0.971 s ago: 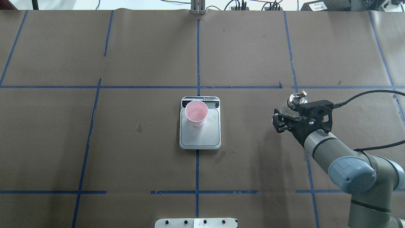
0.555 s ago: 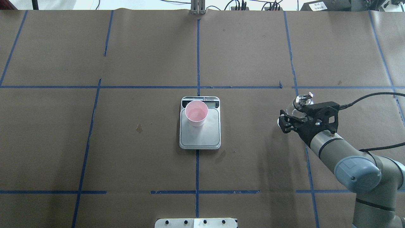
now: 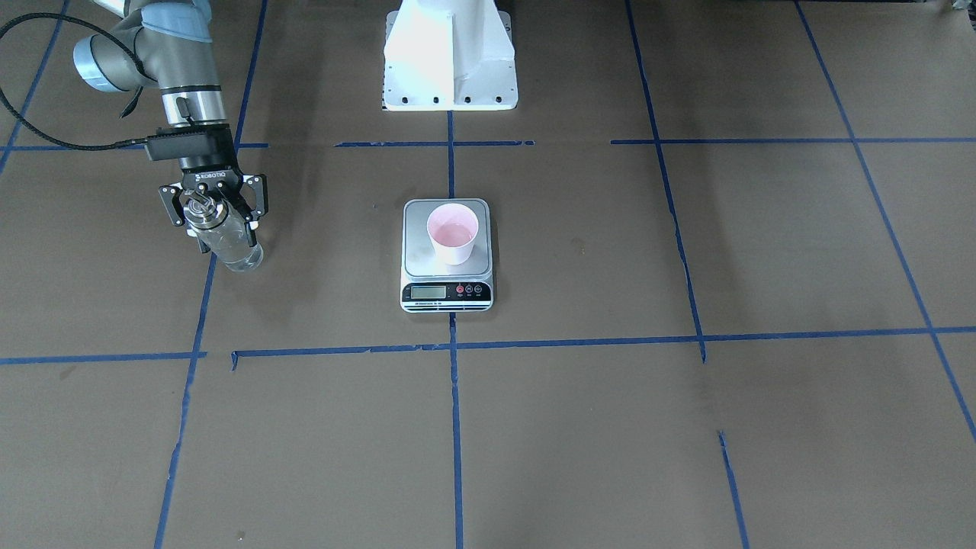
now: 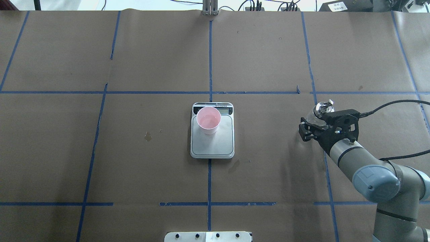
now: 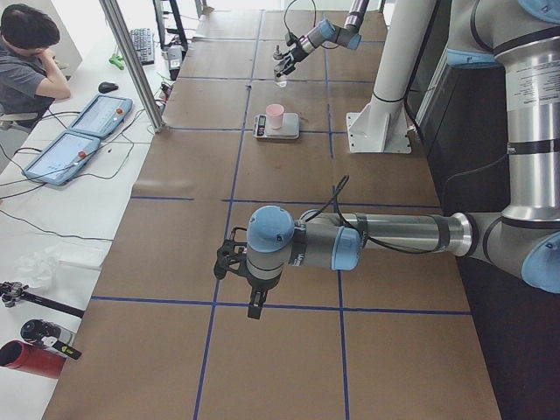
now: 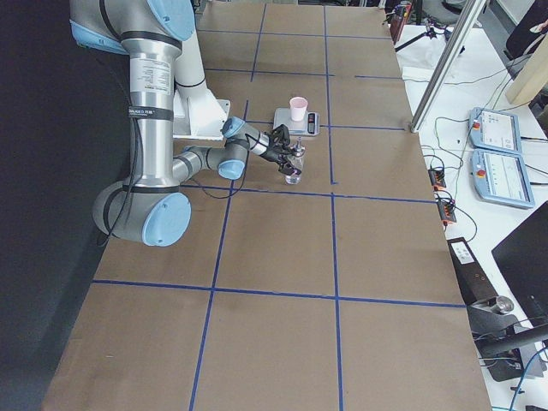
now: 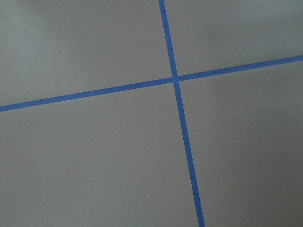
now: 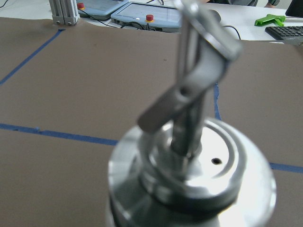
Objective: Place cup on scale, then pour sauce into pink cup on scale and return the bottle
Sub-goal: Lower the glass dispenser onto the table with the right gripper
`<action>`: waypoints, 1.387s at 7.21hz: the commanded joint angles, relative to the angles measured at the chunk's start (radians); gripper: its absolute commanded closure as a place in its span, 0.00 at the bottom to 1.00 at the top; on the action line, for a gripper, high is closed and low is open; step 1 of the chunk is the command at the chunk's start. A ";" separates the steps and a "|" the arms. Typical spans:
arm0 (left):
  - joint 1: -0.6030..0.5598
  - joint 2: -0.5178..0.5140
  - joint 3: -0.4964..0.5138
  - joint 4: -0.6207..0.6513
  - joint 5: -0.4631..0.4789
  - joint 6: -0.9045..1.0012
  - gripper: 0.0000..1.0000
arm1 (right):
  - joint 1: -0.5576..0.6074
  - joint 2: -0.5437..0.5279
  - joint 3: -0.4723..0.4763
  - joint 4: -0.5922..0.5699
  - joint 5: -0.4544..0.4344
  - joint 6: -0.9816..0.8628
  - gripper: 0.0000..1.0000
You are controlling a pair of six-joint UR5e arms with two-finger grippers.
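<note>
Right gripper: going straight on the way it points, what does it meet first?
Apart from the bottle in its jaws, the right gripper likely meets brown table paper; the scale and cup lie well off that line.

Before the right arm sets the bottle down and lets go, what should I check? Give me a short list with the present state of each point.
1. Grip: right gripper shut on bottle: ok.
2. Tilt: bottle looks upright in the exterior right view: ok.
3. Contact: bottle base touching table: cannot tell.
4. Target: cup upright on scale: ok.
5. Clearance: bottle well apart from scale: ok.
6. Other arm: left gripper far from bottle: ok.
</note>
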 commanded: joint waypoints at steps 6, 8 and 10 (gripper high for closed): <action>0.000 0.000 -0.001 0.000 0.001 0.000 0.00 | 0.008 -0.001 -0.028 0.000 0.001 -0.001 0.69; 0.000 -0.002 0.001 0.000 0.000 0.000 0.00 | 0.008 -0.001 -0.029 0.000 0.001 -0.001 0.49; 0.000 -0.003 -0.001 0.000 0.000 0.000 0.00 | 0.008 -0.001 -0.029 0.000 -0.001 -0.001 0.28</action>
